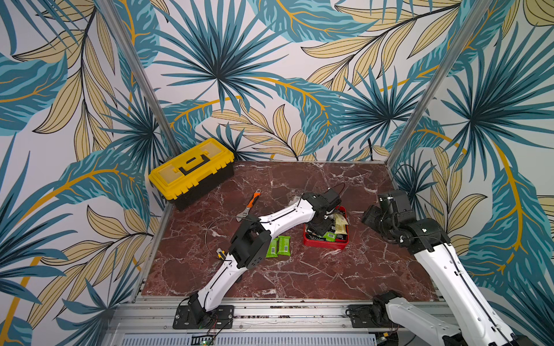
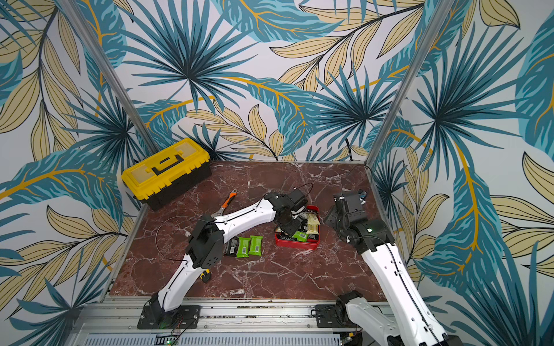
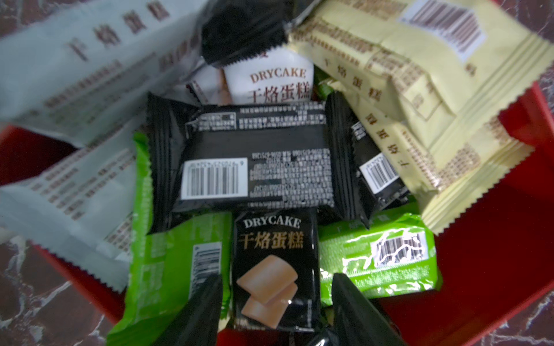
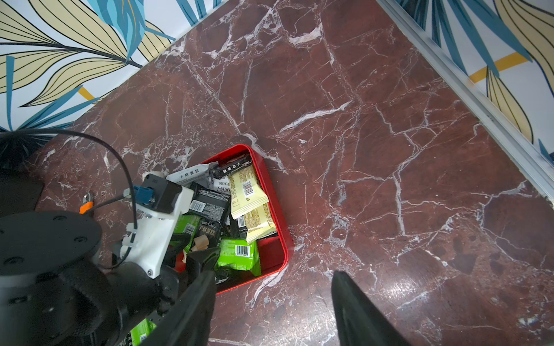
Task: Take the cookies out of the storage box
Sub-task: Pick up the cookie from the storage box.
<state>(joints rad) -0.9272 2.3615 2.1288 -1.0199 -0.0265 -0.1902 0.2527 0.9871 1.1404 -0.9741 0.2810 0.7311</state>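
The red storage box (image 1: 325, 245) (image 2: 295, 245) sits right of centre on the marble table, filled with several cookies (image 3: 254, 155) (image 4: 245, 191) in black, green, cream and white wrappers. My left gripper (image 3: 277, 299) (image 1: 322, 229) reaches down into the box. It is open, with one finger on each side of a black "DRYCAKE" packet (image 3: 274, 269) and a small gap at both sides. Two green cookies (image 1: 278, 246) and a black one (image 2: 231, 247) lie on the table left of the box. My right gripper (image 4: 274, 287) hangs open and empty over bare marble, just right of the box.
A yellow-lidded black toolbox (image 1: 192, 172) stands at the back left corner. An orange-handled wrench (image 1: 250, 205) lies behind the left arm, and a yellow-black utility knife (image 2: 205, 274) lies under it. Patterned walls and aluminium posts close in both sides.
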